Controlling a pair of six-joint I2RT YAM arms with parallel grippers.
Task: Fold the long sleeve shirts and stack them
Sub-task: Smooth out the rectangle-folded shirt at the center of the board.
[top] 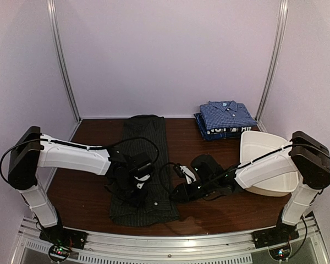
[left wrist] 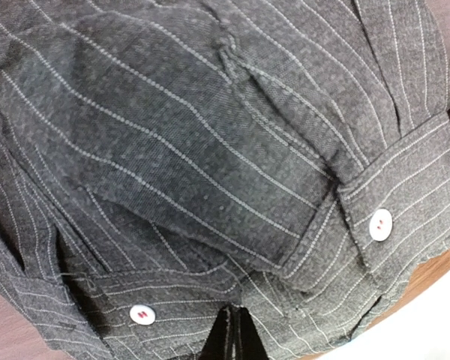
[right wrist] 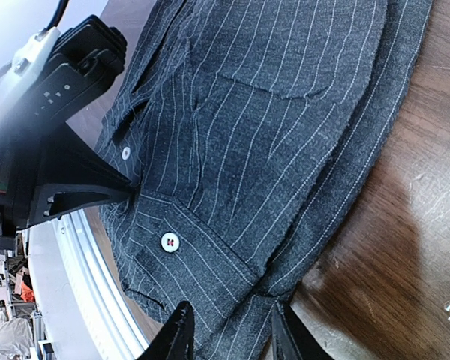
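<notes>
A dark charcoal pinstriped shirt point(top: 146, 137) lies lengthwise on the table, collar end far, with a folded sleeve and white-buttoned cuffs point(left wrist: 379, 225) on top near its front end. My left gripper point(top: 137, 193) rests on that front part, its black fingertips point(left wrist: 236, 334) shut with no cloth between them. My right gripper point(top: 175, 193) sits at the shirt's right edge, open, and the shirt's edge point(right wrist: 232, 315) lies between its fingers point(right wrist: 178, 334). At the back right, a folded blue checked shirt point(top: 226, 114) lies on top of a folded navy shirt point(top: 223, 132) with white lettering.
A white oblong tub point(top: 264, 159) stands at the right, partly under my right arm. Bare brown table point(right wrist: 405, 225) shows to the right of the charcoal shirt. The table's metal front rail point(top: 170, 242) runs just below the shirt's hem.
</notes>
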